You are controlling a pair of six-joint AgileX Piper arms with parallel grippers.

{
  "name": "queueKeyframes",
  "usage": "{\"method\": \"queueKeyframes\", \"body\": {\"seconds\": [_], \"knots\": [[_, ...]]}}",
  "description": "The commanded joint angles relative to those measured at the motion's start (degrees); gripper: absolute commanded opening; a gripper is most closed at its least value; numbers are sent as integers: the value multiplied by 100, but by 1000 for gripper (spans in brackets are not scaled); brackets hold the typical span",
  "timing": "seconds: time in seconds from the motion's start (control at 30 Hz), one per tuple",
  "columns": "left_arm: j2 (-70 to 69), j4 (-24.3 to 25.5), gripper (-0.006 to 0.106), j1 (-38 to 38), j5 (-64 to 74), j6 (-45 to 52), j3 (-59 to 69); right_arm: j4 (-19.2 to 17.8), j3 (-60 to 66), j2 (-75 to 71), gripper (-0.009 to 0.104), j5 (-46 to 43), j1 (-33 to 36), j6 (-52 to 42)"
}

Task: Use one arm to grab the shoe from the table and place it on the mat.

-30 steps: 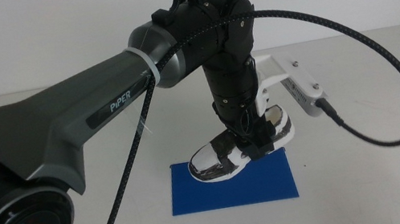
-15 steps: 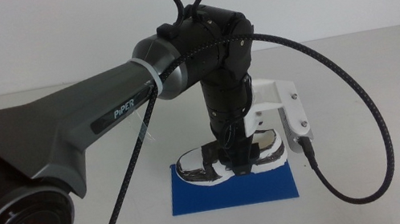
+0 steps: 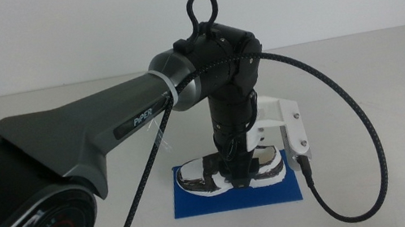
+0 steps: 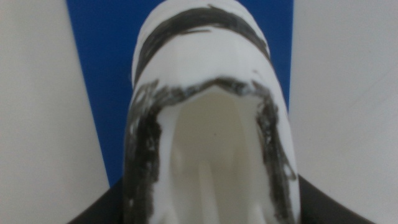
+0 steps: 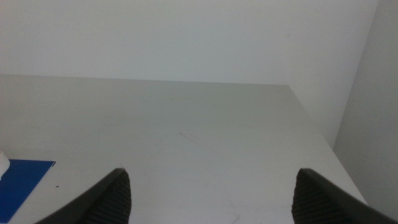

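White-and-black shoe (image 3: 229, 174) sits upright, seemingly resting, on the blue mat (image 3: 201, 203) (mid-table (image 3: 362, 78)).

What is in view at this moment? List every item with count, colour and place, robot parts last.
shoe: one, white with black panels, on the mat, held by the left gripper.
mat: one, deep blue, on the table under the shoe.
table: one, off-white, under everything.
left arm: one, dark grey and black, coming in from the left, over the mat.
left gripper: one, black, fingers closed on the shoe.
right gripper: one, dark, fingers open, waiting above bare table beside the mat.
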Motion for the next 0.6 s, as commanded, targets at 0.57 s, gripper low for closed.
{"method": "queueKeyframes", "body": {"seconds": [0.57], "knots": [[-357,-220,-1,2,447,-293,-127,-49,-54,-120,66,-452,-26,-73]]}}
